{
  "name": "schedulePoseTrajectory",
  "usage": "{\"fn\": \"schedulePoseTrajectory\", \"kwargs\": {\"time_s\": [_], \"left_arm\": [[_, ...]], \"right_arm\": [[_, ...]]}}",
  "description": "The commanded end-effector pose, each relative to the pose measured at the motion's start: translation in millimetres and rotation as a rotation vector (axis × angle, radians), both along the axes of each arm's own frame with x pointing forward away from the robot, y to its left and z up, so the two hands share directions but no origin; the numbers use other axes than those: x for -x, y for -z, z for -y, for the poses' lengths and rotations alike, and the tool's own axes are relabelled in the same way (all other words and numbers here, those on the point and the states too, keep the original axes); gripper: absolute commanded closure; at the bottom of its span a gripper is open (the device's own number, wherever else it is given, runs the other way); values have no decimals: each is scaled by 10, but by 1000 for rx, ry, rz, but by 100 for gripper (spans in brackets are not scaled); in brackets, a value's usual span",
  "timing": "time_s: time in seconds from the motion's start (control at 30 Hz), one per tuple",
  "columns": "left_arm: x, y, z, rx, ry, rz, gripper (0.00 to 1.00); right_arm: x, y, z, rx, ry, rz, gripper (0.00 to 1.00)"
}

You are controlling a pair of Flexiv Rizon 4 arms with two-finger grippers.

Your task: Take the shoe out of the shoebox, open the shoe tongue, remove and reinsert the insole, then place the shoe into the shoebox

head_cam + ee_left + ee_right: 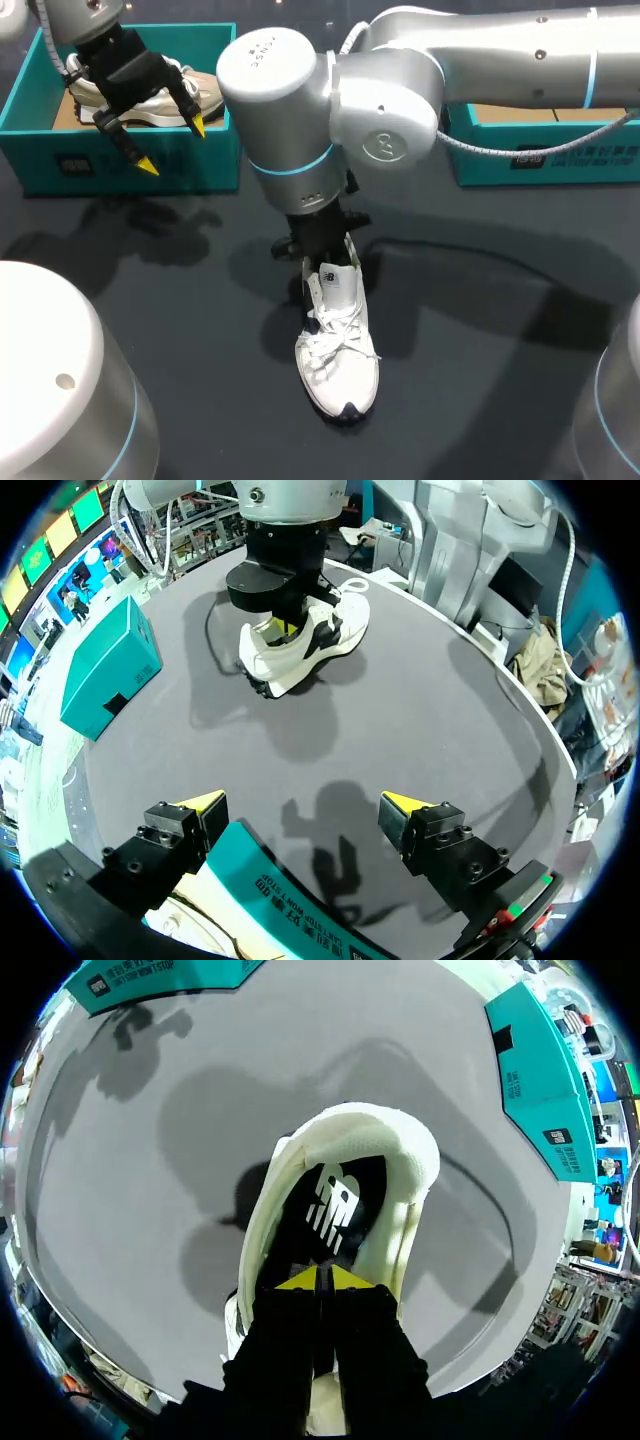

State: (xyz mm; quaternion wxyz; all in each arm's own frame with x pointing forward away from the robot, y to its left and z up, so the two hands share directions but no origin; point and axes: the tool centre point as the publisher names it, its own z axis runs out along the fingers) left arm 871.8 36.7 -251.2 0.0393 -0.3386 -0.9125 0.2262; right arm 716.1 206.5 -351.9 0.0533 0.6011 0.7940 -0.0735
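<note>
While 1 shoe (338,350) sits out, 2 shoeboxes (190,165) (560,160) hold seemingly 1 sneaker (210,95).

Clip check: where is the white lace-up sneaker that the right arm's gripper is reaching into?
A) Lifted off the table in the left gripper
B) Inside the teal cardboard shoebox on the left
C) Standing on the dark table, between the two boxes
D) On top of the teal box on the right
C: the white lace-up sneaker sits sole-down on the dark table, with the right gripper down in its opening.
</note>
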Motion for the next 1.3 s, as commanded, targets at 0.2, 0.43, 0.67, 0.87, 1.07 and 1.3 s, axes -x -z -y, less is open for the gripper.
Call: {"fn": "schedulePoseTrajectory", "kwargs": {"time_s": [0.2,0.43,0.67,0.87,1.07,1.3], "left_arm": [[2,1,-1,-2,1,1,0],[2,1,-1,-2,1,1,0],[2,1,-1,-2,1,1,0],[2,1,-1,-2,1,1,0],[2,1,-1,-2,1,1,0],[2,1,-1,-2,1,1,0]], "right_arm": [[6,-8,-23,-27,37,-40,58],[37,-60,-30,-22,46,-46,0],[58,-142,-29,-6,48,-35,0],[87,-167,-25,0,49,-33,0],[149,-194,3,-4,60,-32,0],[241,-233,30,-7,73,-31,0]]}}
